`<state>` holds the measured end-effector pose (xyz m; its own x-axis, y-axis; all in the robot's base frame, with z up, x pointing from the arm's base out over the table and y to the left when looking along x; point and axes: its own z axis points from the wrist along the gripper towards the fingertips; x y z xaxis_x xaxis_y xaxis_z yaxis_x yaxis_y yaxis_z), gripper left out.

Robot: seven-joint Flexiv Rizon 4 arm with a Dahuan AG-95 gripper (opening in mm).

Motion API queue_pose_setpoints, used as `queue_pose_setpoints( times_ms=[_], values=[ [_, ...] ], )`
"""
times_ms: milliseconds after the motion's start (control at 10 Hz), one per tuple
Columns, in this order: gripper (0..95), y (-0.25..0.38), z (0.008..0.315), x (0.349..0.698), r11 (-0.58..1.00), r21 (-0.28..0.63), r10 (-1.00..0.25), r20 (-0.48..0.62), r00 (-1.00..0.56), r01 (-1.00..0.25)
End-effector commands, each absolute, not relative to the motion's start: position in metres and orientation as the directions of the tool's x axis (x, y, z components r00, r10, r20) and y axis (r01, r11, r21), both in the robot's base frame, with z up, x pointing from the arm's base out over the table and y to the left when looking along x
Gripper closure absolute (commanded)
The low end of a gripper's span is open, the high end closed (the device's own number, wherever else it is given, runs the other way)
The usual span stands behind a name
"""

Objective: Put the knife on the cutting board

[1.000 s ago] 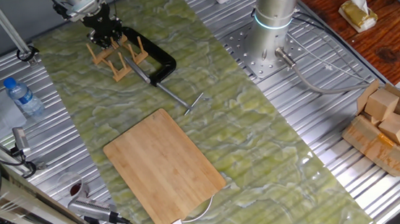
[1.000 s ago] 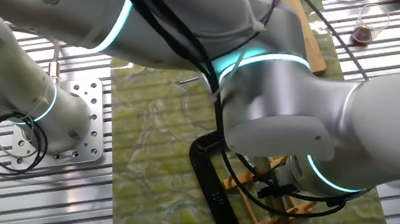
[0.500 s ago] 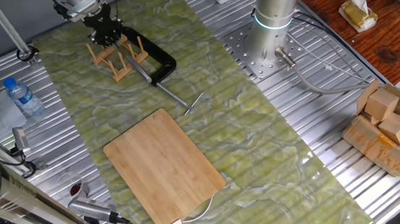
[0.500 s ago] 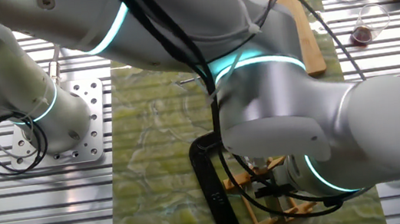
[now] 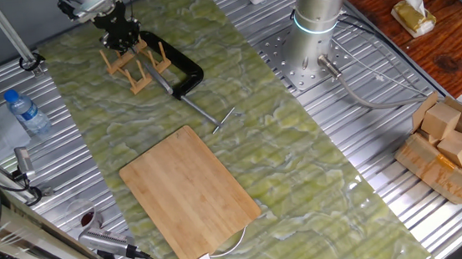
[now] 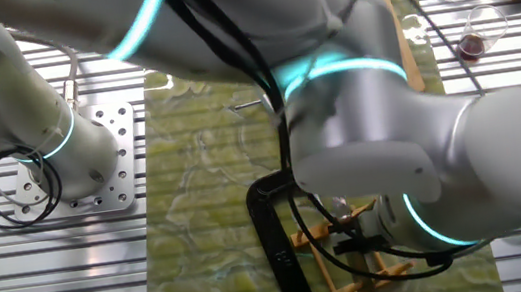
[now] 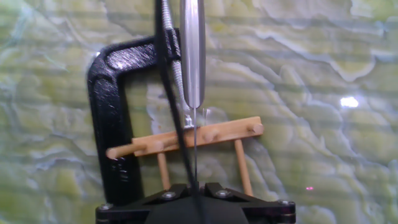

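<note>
In the hand view my gripper [image 7: 196, 186] is shut on the knife [image 7: 192, 50]. I see the knife edge-on: its thin blade runs up from between the fingers and its silver handle points away. It hangs over the small wooden peg rack [image 7: 186, 140]. In one fixed view the gripper [image 5: 118, 32] is at the far left end of the green mat, just above the rack [image 5: 133, 67]. The knife itself is too small to make out there. The bamboo cutting board [image 5: 190, 192] lies flat near the mat's front, far from the gripper. Its edge shows in the other fixed view [image 6: 401, 37].
A black C-clamp [image 5: 180, 71] with a steel screw rod lies beside the rack, and shows in the hand view [image 7: 112, 118]. A water bottle [image 5: 26, 111] stands left of the mat. The arm's base [image 5: 318, 4] is at the back. A box of wooden blocks [image 5: 455, 148] is at the right.
My gripper has closed further, still just above the rack, with the knife in it. The board and clamp have not moved.
</note>
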<state>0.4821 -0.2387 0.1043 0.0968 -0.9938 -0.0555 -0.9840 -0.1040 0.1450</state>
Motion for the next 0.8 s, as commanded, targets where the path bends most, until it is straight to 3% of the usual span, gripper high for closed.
queue_pose_setpoints(
  times_ms=[100, 800],
  values=[
    [95.0, -0.238, 0.115, 0.481, -0.106, 0.151, -0.993, -0.060, 0.098, -0.983],
    [95.0, -0.220, 0.166, 0.479, -0.090, 0.159, -0.996, -0.029, 0.087, -0.983]
  ],
)
